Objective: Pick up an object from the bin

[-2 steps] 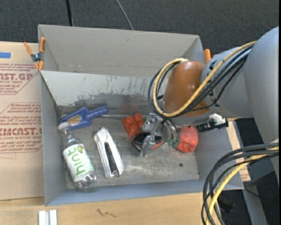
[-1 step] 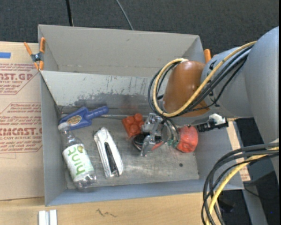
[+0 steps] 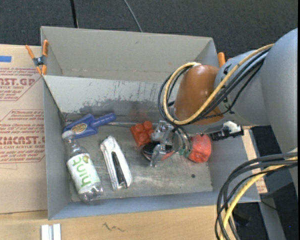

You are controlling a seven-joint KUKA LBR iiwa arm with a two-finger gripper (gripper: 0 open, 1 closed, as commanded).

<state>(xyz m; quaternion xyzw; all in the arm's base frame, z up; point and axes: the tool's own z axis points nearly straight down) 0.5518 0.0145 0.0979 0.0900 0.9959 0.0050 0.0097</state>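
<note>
My gripper (image 3: 157, 153) hangs low over the right middle of the bin floor, its metal fingers pointing down at a small dark object with red and green bits (image 3: 159, 153). Whether that object sits between the fingers is unclear. An orange-red toy block (image 3: 141, 133) lies just left of the gripper, touching or nearly touching it. A red rounded piece (image 3: 200, 149) lies to its right, partly under the arm's fittings.
A clear plastic bottle with a green "hint" label (image 3: 83, 173) lies at the front left. A white and black stapler-like tool (image 3: 115, 163) lies beside it. A blue-handled tool (image 3: 88, 124) lies along the back left.
</note>
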